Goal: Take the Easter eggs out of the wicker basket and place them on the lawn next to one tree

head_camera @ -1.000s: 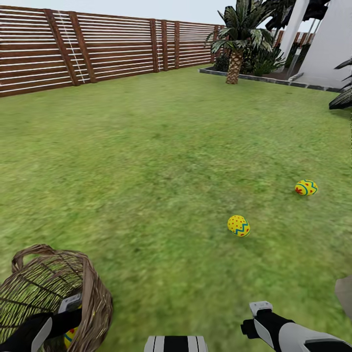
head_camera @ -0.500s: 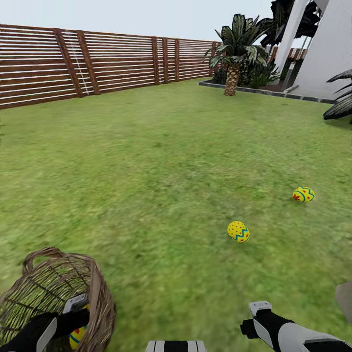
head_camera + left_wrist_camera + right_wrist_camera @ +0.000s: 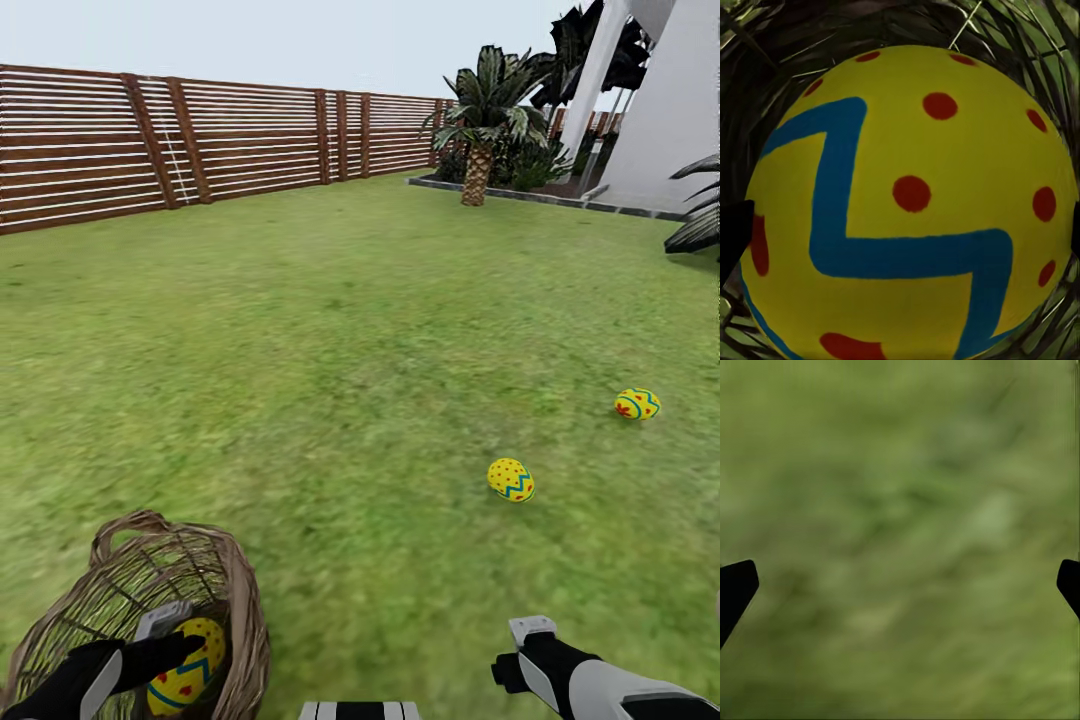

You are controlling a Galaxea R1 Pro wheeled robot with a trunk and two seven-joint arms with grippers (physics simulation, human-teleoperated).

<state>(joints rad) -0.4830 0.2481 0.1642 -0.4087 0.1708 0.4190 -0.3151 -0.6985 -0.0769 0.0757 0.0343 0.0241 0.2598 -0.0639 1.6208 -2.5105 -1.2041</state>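
Observation:
The brown wicker basket [image 3: 243,600] sits on the lawn [image 3: 330,330] at the near left. One yellow Easter egg [image 3: 185,672] lies inside it. My left gripper [image 3: 190,655] reaches into the basket and stands open, its fingertips on either side of this egg [image 3: 907,202]. Two more eggs rest on the grass to the right, one nearer [image 3: 511,479] and one farther [image 3: 637,404]. My right gripper [image 3: 522,660] hangs low over bare grass, open with nothing between its fingers [image 3: 736,589]. The broad-canopied tree is out of view.
A brown slatted fence [image 3: 200,140] runs along the far side. A short palm-like plant [image 3: 480,110] stands on the lawn just in front of a stone-edged bed by the white house [image 3: 670,110] at the far right. Drooping dark leaves [image 3: 697,225] hang at the right edge.
The whole picture has shifted, so the camera has moved. The egg in the basket now shows more fully beside my left fingers. My right arm holds its place.

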